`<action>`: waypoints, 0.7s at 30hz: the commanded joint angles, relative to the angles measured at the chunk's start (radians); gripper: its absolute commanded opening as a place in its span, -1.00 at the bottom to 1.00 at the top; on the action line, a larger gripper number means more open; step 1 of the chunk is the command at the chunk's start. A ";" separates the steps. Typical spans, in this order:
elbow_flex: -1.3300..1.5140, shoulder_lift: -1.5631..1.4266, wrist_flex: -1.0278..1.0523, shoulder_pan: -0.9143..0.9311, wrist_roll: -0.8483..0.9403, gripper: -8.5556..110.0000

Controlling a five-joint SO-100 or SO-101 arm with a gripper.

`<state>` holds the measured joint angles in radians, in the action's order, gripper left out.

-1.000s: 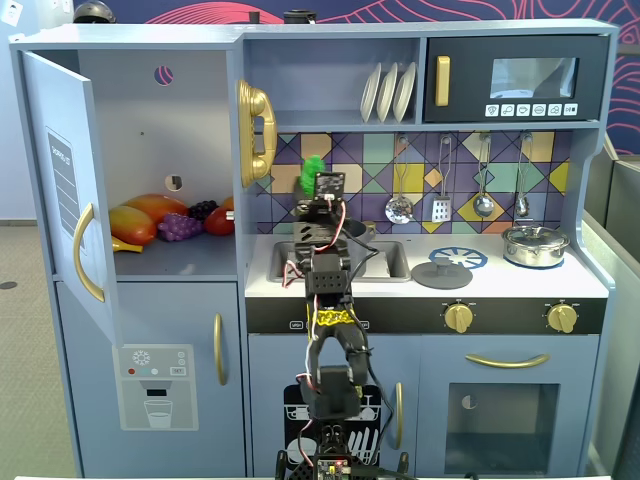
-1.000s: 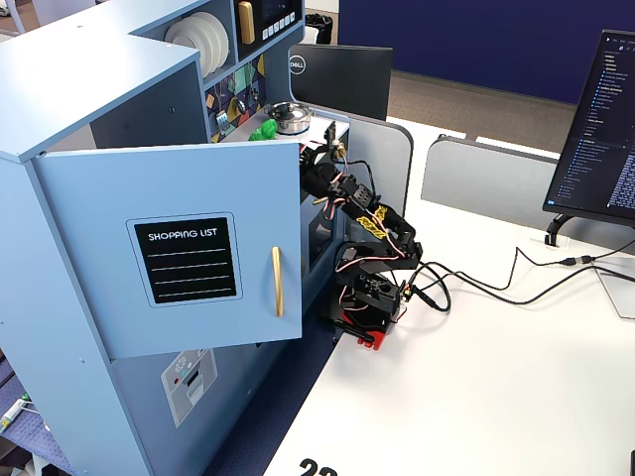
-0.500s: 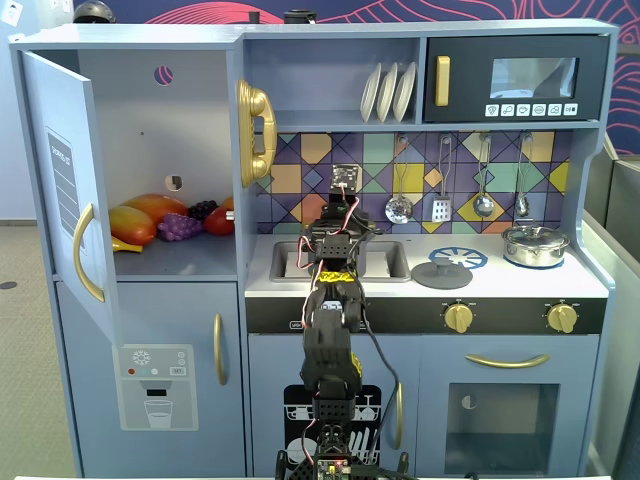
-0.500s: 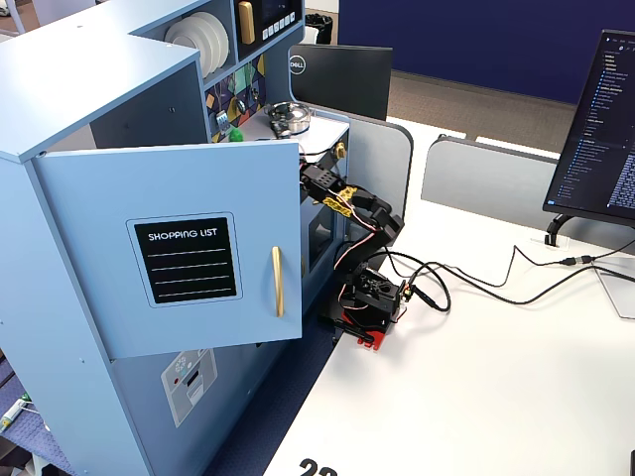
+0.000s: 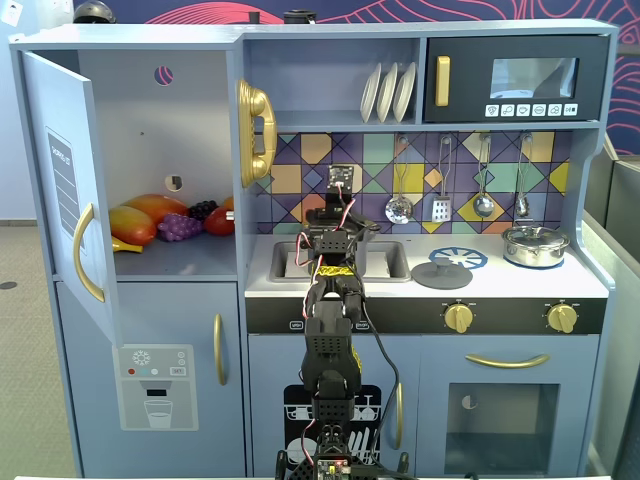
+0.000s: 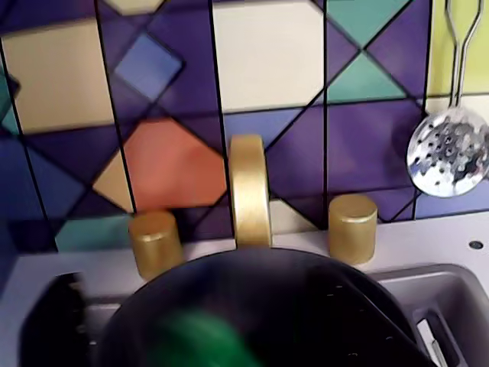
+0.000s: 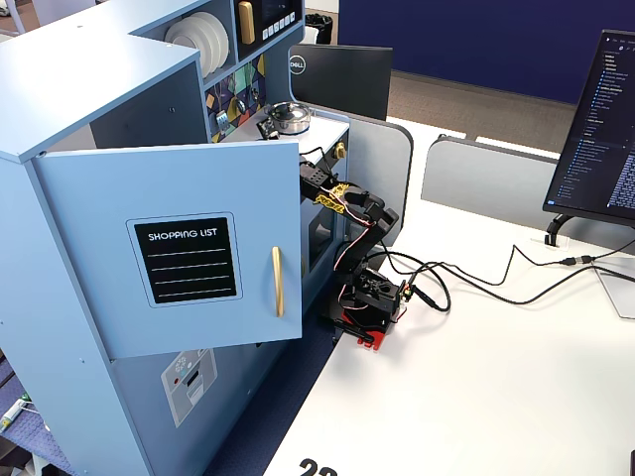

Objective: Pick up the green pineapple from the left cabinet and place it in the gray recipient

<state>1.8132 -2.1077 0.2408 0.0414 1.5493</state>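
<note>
In the wrist view the gray recipient (image 6: pixel 290 283) fills the bottom as a dark round pot in the sink, below the gold faucet (image 6: pixel 250 191). The green pineapple (image 6: pixel 200 340) is a blurred green patch inside its rim. My gripper (image 6: pixel 206 336) hangs over the pot. One dark finger (image 6: pixel 47 321) is at the far left and the other (image 6: pixel 374 313) is at the right, wide apart and not touching the pineapple. In a fixed view the gripper (image 5: pixel 328 222) is over the sink (image 5: pixel 385 262), and the pot is hidden behind the arm. The left cabinet (image 5: pixel 150 120) stands open.
A mango (image 5: pixel 135 222), purple grapes (image 5: pixel 180 228) and other fruit lie on the cabinet shelf. The cabinet door (image 5: pixel 65 190) swings out left. A pot lid (image 5: pixel 441 272) and a shiny lidded pot (image 5: pixel 535 245) sit on the counter. Utensils (image 6: pixel 451 149) hang on the tiled wall.
</note>
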 commanded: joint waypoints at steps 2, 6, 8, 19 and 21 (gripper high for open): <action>-0.138 -0.112 0.167 0.012 -0.017 -0.26; -0.146 -0.285 0.443 0.034 -0.023 -0.34; -0.121 -0.394 0.623 0.046 -0.037 -0.37; 0.249 -0.726 1.132 0.031 0.077 -0.75; 0.314 -0.727 1.160 0.014 0.051 -0.83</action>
<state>2.0509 -2.8133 1.3438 0.0736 1.6091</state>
